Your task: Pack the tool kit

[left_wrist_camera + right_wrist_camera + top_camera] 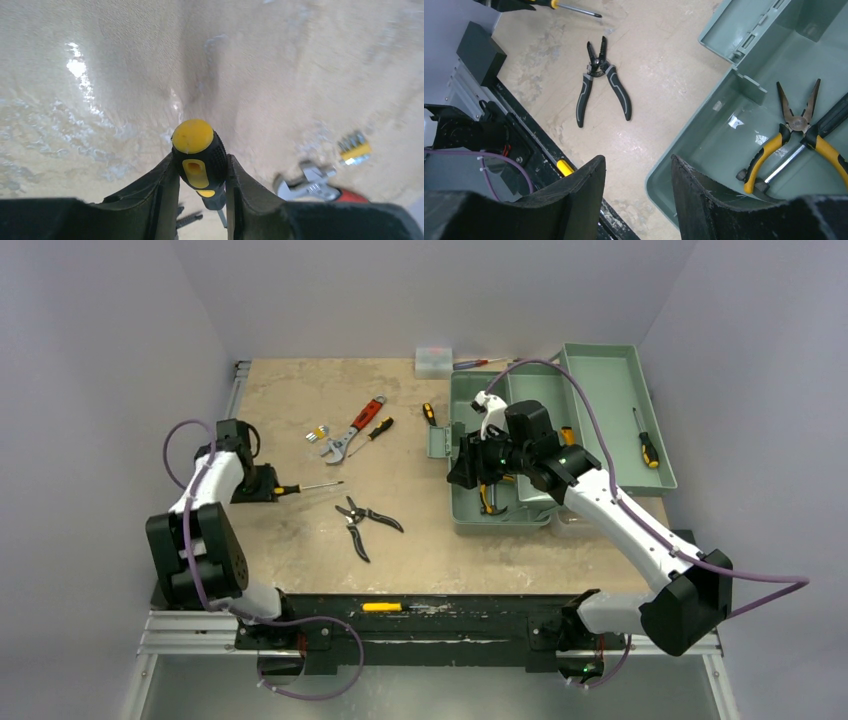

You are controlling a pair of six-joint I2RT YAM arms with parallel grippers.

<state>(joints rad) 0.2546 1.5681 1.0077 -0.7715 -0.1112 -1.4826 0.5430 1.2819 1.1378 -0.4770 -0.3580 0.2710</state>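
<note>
At the left of the beige table (420, 540), left gripper (201, 162) pinching a yellow-and-black-handled screwdriver (192, 136), right gripper (636, 165) spread above the near-left corner of the open sage-green plastic toolbox (709, 145) on the right, yellow-handled pliers (791, 122) inside.

You have bare table (300, 560) along the near edge, and more between the black-handled wire strippers (366, 521) and the open sage-green plastic toolbox (490, 525). The strippers lie splayed mid-table. Toward the far edge, a red-handled adjustable wrench (355, 427) and a small yellow bit holder (318, 433) sit close together. Near the left edge, a black-and-yellow screwdriver (199, 150) clamped in the left jaws juts toward the middle. The white right arm (610, 505) hangs over the toolbox's opening.
</note>
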